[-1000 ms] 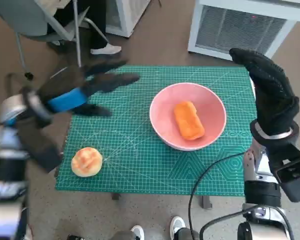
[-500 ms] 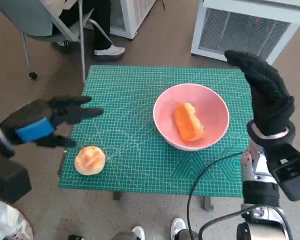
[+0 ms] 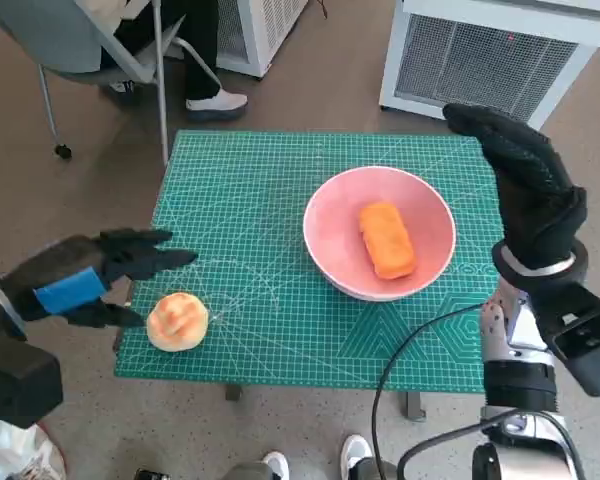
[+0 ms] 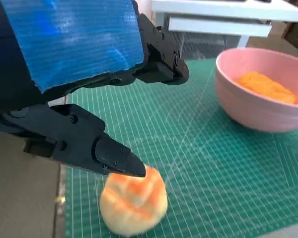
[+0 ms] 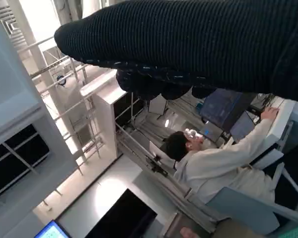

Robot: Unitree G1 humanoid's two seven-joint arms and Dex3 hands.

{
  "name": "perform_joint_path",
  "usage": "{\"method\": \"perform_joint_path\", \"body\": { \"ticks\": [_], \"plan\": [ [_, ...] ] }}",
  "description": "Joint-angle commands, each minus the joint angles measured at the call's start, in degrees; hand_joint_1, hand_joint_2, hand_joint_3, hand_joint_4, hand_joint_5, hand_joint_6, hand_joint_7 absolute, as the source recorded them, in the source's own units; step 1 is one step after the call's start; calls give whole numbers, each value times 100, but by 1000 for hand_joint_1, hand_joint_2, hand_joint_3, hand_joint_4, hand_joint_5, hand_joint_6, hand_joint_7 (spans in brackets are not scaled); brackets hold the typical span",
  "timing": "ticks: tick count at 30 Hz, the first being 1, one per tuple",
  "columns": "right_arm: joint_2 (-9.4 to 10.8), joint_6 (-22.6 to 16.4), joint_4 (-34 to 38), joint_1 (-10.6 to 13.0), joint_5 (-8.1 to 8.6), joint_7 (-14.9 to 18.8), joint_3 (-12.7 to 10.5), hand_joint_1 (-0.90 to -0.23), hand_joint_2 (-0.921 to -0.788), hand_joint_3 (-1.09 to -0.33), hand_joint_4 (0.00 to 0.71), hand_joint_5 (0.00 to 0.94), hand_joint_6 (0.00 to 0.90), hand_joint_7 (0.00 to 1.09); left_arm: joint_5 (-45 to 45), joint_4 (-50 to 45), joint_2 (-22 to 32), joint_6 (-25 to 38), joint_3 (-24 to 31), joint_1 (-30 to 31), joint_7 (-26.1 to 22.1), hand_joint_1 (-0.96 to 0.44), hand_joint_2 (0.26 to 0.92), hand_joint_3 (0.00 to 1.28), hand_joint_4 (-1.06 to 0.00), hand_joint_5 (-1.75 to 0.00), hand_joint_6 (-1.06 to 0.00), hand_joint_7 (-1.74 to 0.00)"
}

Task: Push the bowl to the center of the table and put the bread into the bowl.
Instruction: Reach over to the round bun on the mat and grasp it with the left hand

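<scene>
- Left hand (image 3: 85, 275): positioned at the table's left edge, well to the left of the pink bowl (image 3: 378, 232). Fingers are spread and hold nothing; in the left wrist view one fingertip (image 4: 124, 164) sits at the top of the round bun (image 4: 133, 200), and contact cannot be confirmed.
- Round bun (image 3: 176, 321): rests on the green cutting mat (image 3: 250, 210), near the mat's front-left corner, well apart from the bowl.
- Green cutting mat: covers the table top; the bowl stands on its right half.
- Pink bowl: upright on the mat, right of the mat's centre. It contains one oblong orange bread (image 3: 387, 240), lying flat on the bowl's floor.
- Right hand (image 3: 528, 185): raised just right of the bowl, beyond the mat's right edge, not touching the bowl. Gloved fingers extend together and hold nothing.
- Person (image 5: 213, 161): visible in the right wrist view and partly in the head view, seated at a desk, far from the bowl.
</scene>
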Motion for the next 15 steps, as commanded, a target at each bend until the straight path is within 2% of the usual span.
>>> {"method": "perform_joint_path", "body": {
  "ticks": [1, 8, 15],
  "plan": [
    [32, 58, 95, -13, -4, 73, -9, -615, -921, -716, 309, 0, 303, 111, 43, 173, -136, -43, -167, 63, -56, -206, 831, 5, -376, 0, -488, -3],
    [6, 60, 68, -15, -41, 67, -10, -615, -921, -715, 309, 0, 295, 111, 320, 547, -252, -51, -463, -80, -49, -202, 836, 5, -365, 0, -481, 0],
    [-17, 64, 72, -31, -49, 84, -13, -613, -921, -715, 306, 0, 288, 113, 610, 824, -329, 274, -804, -294, -215, -209, 844, 7, -347, 0, -467, 0]
  ]
}}
